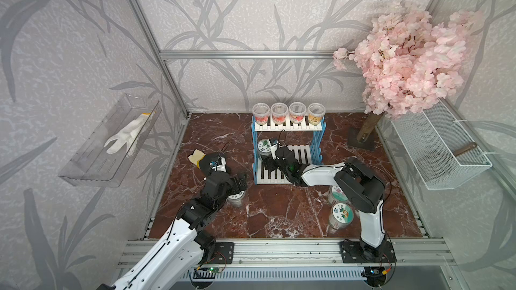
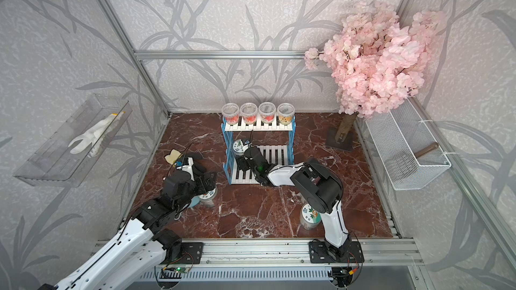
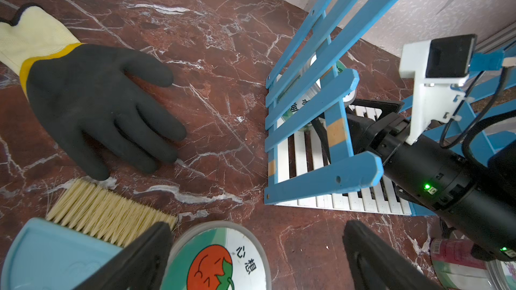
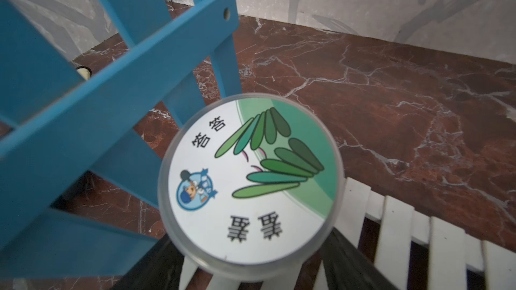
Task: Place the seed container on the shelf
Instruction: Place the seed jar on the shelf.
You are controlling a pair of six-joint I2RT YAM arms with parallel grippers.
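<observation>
With the right gripper [image 1: 267, 155], reaching in over the front of the shelf [image 1: 303, 155]: jaws narrow, clamped on the seed container [image 4: 250, 185], dark fingers [image 4: 349, 258] tucked under the lid rim at either side. Lid up, green leaves printed on top. Placed at the back left corner of the lower tier, just beside the blue side frame [image 4: 111, 107]; whether resting on the white slats or held clear of them, cannot tell. On the upper tier, four clear cups [image 1: 289, 112] in a row from end to end. Shelf itself near the middle of the back edge of the red-brown marble surface [image 1: 279, 213]. Toward the left edge, the left gripper [image 3: 257, 260] spread wide, gripping nothing, poised over a tomato-lidded container [image 3: 220, 258]. Just beside that, a brush [image 3: 111, 213] with pale bristles and a light blue back, and farther toward the back, a black-and-cream glove [image 3: 97, 107] lying flat. Near the front right corner, two more lidded containers [image 1: 342, 213] close together, partly hidden by the right arm. In the back right corner, a pink blossom tree [image 1: 405, 59].
</observation>
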